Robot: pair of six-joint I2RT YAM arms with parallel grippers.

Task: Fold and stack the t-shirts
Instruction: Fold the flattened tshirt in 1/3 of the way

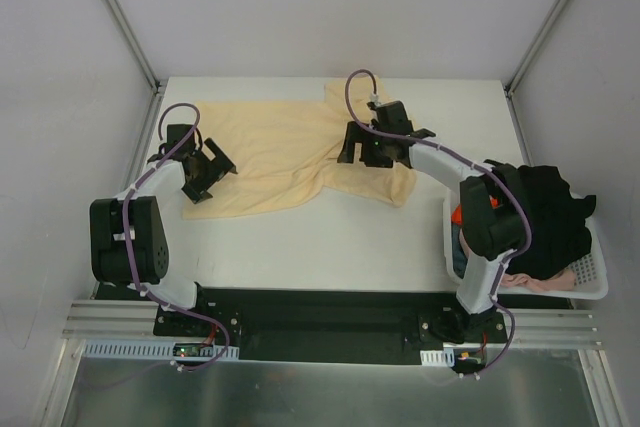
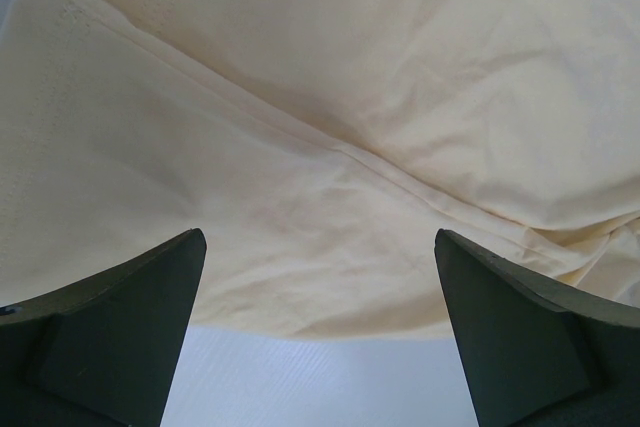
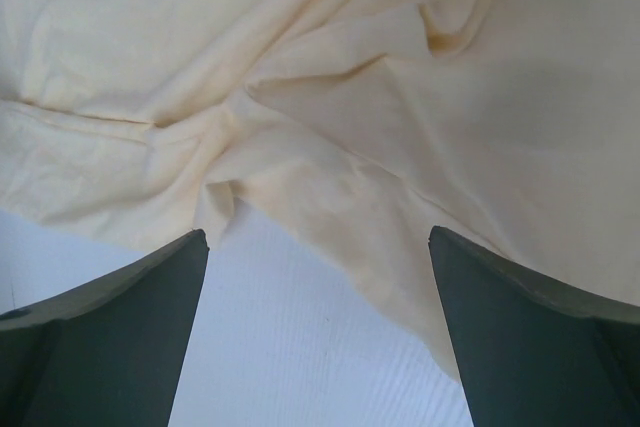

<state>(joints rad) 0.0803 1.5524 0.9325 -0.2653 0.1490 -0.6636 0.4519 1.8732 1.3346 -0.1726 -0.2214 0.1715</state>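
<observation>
A large pale peach-yellow t-shirt [image 1: 285,152] lies spread and wrinkled on the white table, towards the back. My left gripper [image 1: 210,175] hovers open over its left hem [image 2: 300,277], nothing between the fingers [image 2: 130,327]. My right gripper [image 1: 353,144] is open above the shirt's rumpled right side [image 3: 330,177], also empty. A black t-shirt [image 1: 545,212] is heaped in the basket at the right, with an orange one [image 1: 457,215] and a pinkish one [image 1: 545,279] showing beneath it.
The white lattice basket [image 1: 592,290] stands at the table's right front edge, beside the right arm's base. Bare table [image 1: 330,242] lies in front of the yellow shirt. Metal frame posts [image 1: 120,17] rise at the back corners.
</observation>
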